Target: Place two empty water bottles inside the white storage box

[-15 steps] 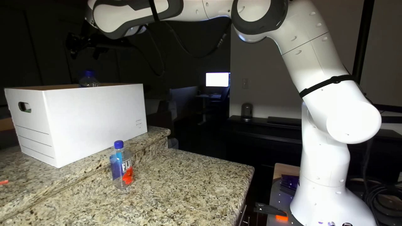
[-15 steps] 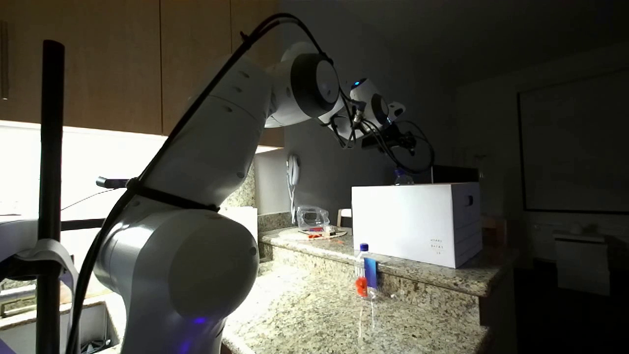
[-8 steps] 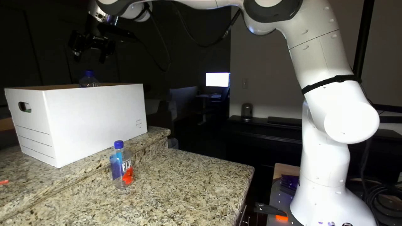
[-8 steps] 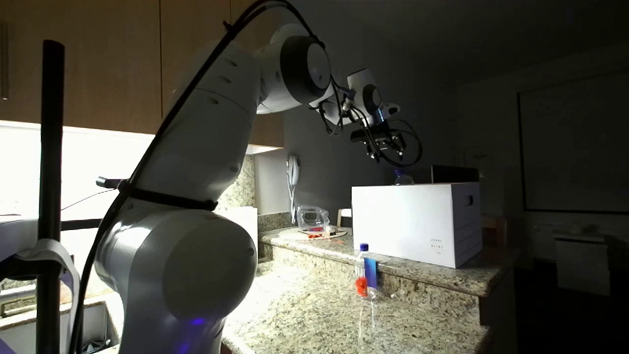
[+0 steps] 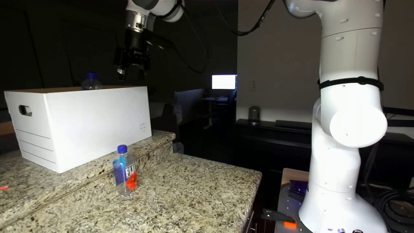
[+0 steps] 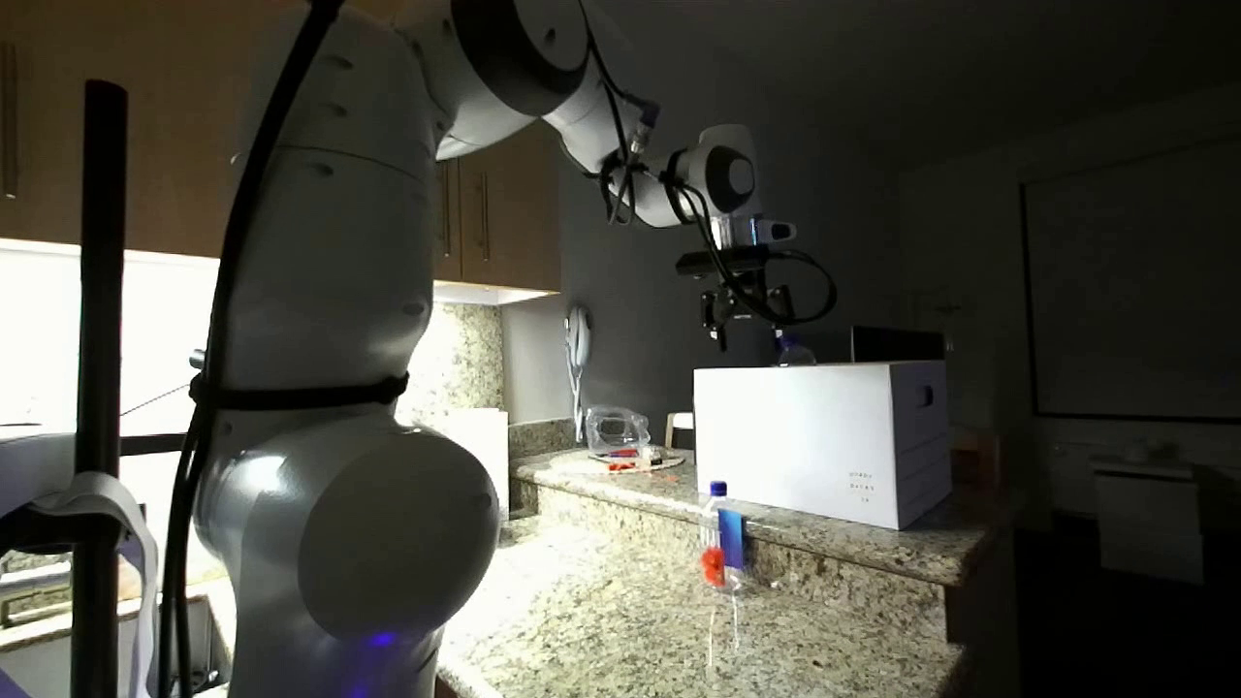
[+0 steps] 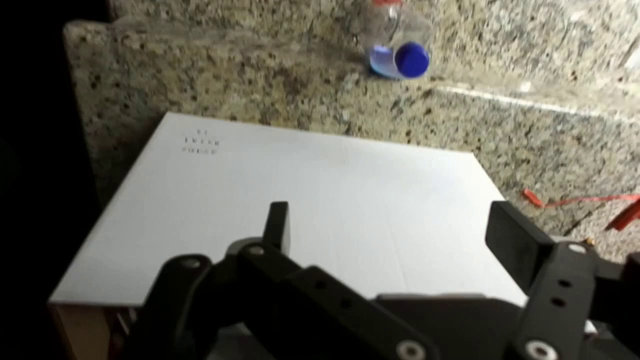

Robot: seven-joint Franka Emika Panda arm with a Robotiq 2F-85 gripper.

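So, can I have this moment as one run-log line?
gripper: open, nothing held | FIJI bottle: upright on lower granite counter | second bottle: inside white storage box

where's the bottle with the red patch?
In an exterior view, left of centre: the bottle stands upright on the lower counter, close to the raised ledge and lower than the box. In the wrist view, top, right of centre.

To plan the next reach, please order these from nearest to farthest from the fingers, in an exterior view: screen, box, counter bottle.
1. Box: below, on the upper level.
2. Counter bottle: on the lower level.
3. Screen: far in the background.
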